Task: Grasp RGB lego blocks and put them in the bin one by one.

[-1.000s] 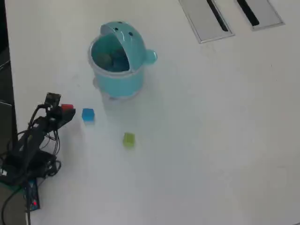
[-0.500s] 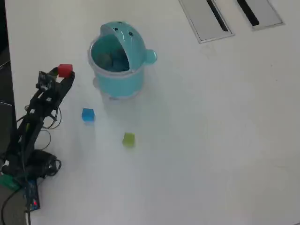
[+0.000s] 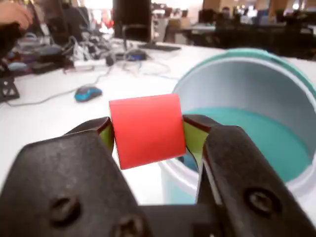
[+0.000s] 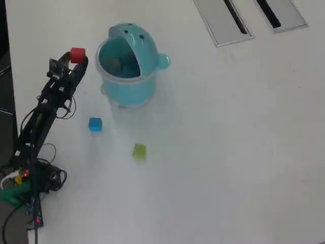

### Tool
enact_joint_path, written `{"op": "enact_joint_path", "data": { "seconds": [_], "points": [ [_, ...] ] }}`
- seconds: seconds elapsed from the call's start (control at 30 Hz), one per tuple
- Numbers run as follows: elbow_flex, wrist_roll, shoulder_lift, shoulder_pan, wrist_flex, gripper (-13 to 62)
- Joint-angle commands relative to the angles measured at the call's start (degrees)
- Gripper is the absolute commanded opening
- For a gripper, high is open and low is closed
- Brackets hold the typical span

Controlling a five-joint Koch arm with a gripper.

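Observation:
My gripper is shut on the red lego block, which sits squeezed between the two green-padded fingertips. In the overhead view the gripper holds the red block in the air just left of the turquoise bin. The bin's domed lid is flipped open and its mouth faces up; in the wrist view its open rim lies right behind the block. The blue block and the yellow-green block rest on the white table below the bin.
Two grey slotted panels lie in the table's far right corner. The arm's base and cables sit at the left edge. In the wrist view, cables and a blue mouse lie on a desk beyond.
The arm has lifted the red block from the table beside the blue block and carried it up and toward the bin's left side. The blue and yellow-green blocks stayed put.

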Motion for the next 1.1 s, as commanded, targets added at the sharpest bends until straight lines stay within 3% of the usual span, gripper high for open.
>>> {"op": "enact_joint_path", "data": {
  "seconds": [0.0,0.37,0.8,1.07],
  "points": [
    [-8.26,0.00,-2.64,0.09,-7.82,9.9],
    [-23.64,0.00,-17.49,2.99,-8.79,9.9],
    [-20.39,-0.88,-22.50,10.02,-17.14,11.0],
    [-16.00,-6.86,-22.50,11.16,-19.25,23.4]
  ]
}}
